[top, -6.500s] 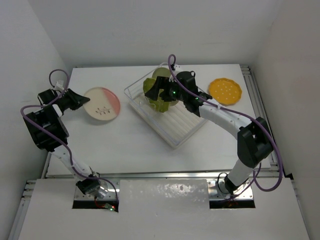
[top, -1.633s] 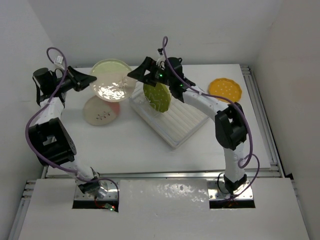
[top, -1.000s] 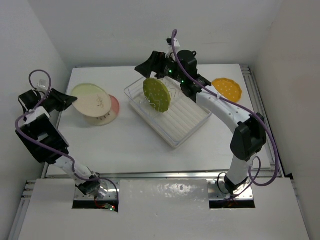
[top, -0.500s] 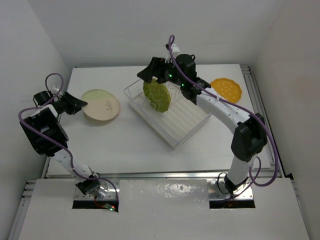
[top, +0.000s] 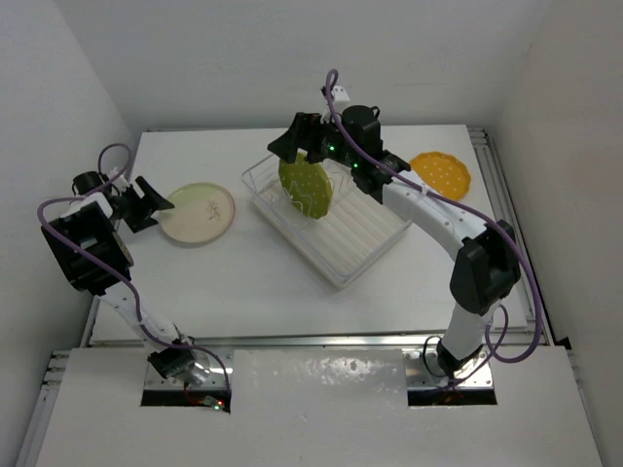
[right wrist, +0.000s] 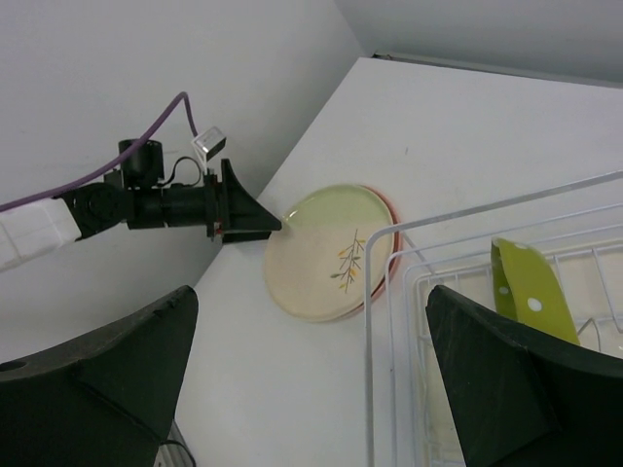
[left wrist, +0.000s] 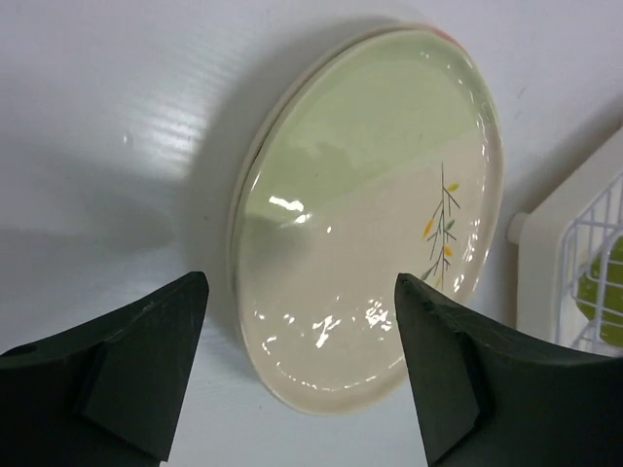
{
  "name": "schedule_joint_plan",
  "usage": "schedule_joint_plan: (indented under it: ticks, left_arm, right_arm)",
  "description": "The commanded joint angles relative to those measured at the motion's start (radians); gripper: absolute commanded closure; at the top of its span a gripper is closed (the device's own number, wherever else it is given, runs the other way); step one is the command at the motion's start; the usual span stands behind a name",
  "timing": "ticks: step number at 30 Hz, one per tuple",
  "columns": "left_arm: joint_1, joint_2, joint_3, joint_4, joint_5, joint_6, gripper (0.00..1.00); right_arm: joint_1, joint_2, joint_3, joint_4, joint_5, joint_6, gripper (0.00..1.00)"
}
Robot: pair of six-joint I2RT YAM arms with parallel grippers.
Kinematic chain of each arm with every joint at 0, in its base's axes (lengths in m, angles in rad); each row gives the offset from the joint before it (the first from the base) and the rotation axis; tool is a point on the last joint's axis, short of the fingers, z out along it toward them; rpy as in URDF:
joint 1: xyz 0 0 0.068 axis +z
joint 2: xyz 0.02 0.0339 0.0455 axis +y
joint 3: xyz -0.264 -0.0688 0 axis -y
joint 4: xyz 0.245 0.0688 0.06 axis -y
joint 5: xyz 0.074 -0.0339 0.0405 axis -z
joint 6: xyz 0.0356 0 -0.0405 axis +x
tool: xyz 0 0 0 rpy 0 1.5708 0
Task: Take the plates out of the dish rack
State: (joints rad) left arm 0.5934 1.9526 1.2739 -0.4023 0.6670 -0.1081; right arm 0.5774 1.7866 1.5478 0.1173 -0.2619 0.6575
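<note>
White arm links (top: pixel 433 219), black joints (top: pixel 484 277), looping purple cables (top: pixel 332 92); black wedge-shaped fingers (left wrist: pixel 146 370), small green lights (top: pixel 329 148)

Glossy glazed plate (left wrist: pixel 360 214), white coated-wire rack (top: pixel 255 185) w/ ribbed plastic base (top: pixel 365 233), matt white table (top: pixel 243 282)

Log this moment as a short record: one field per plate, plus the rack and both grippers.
pale green plate: lies flat on the pink-rimmed plate, left of the dish rack
pink-rimmed plate: bottom of the stack, only an edge showing
olive-green plate: stands on edge inside the dish rack
orange plate: flat on the table, right of the dish rack
left gripper: open, facing the stack, clamped on nothing
right gripper: open, above the dish rack, holding nothing
</note>
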Motion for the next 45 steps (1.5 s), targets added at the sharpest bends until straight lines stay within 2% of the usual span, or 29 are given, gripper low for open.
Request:
schedule_joint_plan:
  ticks: [1, 4, 7, 8, 10, 11, 12, 13, 14, 16, 22, 29, 33, 34, 38, 40, 43, 45]
  left_arm:
    - [-0.053, -0.052, 0.059, -0.043, -0.093, 0.103, 0.24]
    - [-0.084, -0.078, 0.062, -0.047, -0.15, 0.162, 0.18]
    - [-0.101, -0.092, 0.059, -0.049, -0.199, 0.197, 0.18]
    - [-0.101, -0.092, 0.056, -0.049, -0.211, 0.206, 0.19]
    - [-0.104, -0.084, 0.045, -0.047, -0.251, 0.228, 0.26]
    - [-0.107, -0.084, 0.042, -0.044, -0.266, 0.235, 0.3]
    - [-0.109, -0.083, 0.036, -0.037, -0.3, 0.242, 0.42]
    - [-0.11, -0.083, 0.025, -0.03, -0.309, 0.254, 0.49]
    - [-0.109, -0.081, 0.022, -0.021, -0.319, 0.255, 0.59]
    - [-0.11, -0.077, 0.016, -0.013, -0.31, 0.252, 0.71]
    - [-0.13, -0.054, 0.022, -0.027, -0.284, 0.257, 0.77]
    - [-0.132, -0.026, 0.024, -0.038, -0.262, 0.265, 0.89]
    - [-0.132, -0.023, 0.025, -0.039, -0.245, 0.266, 0.86]
    - [-0.132, -0.023, 0.027, -0.04, -0.251, 0.266, 0.84]
    - [-0.132, -0.032, 0.06, -0.061, -0.268, 0.263, 0.66]
    - [-0.132, -0.04, 0.074, -0.07, -0.279, 0.257, 0.61]
    - [-0.13, -0.043, 0.113, -0.095, -0.28, 0.252, 0.51]
    - [-0.129, -0.047, 0.131, -0.108, -0.28, 0.248, 0.48]
  right_arm:
    - [-0.002, -0.049, 0.029, 0.019, 0.007, -0.027, 0.01]
    - [-0.002, -0.049, 0.035, 0.007, 0.013, -0.045, 0.01]
    - [-0.002, -0.044, 0.077, -0.103, 0.084, -0.096, 0.01]
    - [-0.002, -0.038, 0.106, -0.195, 0.148, -0.12, 0.01]
    - [-0.001, -0.035, 0.13, -0.307, 0.225, -0.196, 0.04]
    - [-0.002, -0.035, 0.132, -0.336, 0.29, -0.22, 0.11]
    - [-0.002, -0.035, 0.132, -0.356, 0.315, -0.266, 0.14]
    - [-0.002, -0.035, 0.13, -0.387, 0.329, -0.288, 0.14]
    - [-0.001, -0.033, 0.129, -0.396, 0.335, -0.312, 0.14]
    - [-0.002, -0.033, 0.115, -0.4, 0.317, -0.317, 0.09]
    - [-0.002, -0.026, 0.077, -0.352, 0.267, -0.282, 0.06]
    - [-0.001, 0.023, 0.118, -0.428, 0.309, -0.334, 0.1]
    - [-0.001, 0.066, 0.143, -0.456, 0.335, -0.374, 0.13]
    - [-0.001, 0.076, 0.144, -0.458, 0.336, -0.386, 0.17]
    - [-0.002, 0.137, 0.191, -0.458, 0.31, -0.412, 0.28]
    - [-0.001, 0.172, 0.21, -0.452, 0.293, -0.429, 0.3]
    - [-0.001, 0.207, 0.247, -0.45, 0.265, -0.443, 0.39]
    - [0.001, 0.23, 0.258, -0.446, 0.263, -0.444, 0.44]
